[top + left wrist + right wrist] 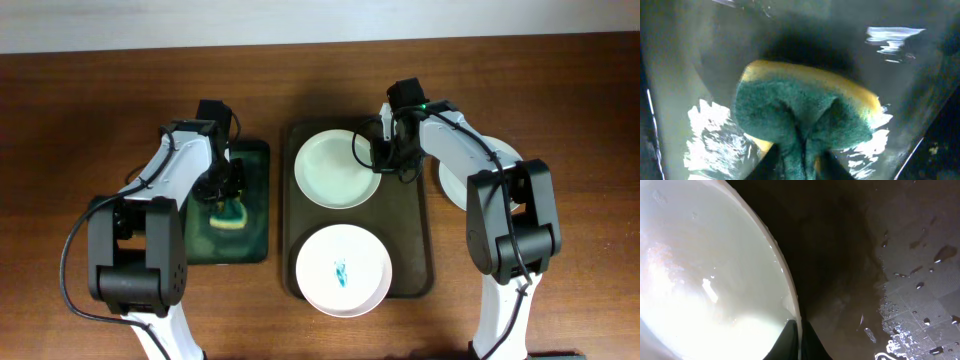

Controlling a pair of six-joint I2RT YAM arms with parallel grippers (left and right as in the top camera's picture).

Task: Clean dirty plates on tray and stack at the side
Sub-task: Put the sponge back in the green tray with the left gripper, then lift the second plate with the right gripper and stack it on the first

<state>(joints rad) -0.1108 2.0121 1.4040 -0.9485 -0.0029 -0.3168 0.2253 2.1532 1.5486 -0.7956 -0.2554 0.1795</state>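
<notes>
The right claw (384, 158) pinches the far plate (335, 170) at its right rim. The left claw (227, 199) squeezes the sponge (231, 219).

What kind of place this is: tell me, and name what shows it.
Probably a robot test bench set up for dishwashing, not a real kitchen: a wooden table, a wet tray holding white plates, and a sponge pinched in the left gripper in a smaller green tray.

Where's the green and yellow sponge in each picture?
Overhead: the sponge is left of centre, on the small green tray, in the left gripper.
Left wrist: the sponge fills the middle.
Right wrist: not in it.
Shared landmark: the small green tray, under it in both views.
</notes>
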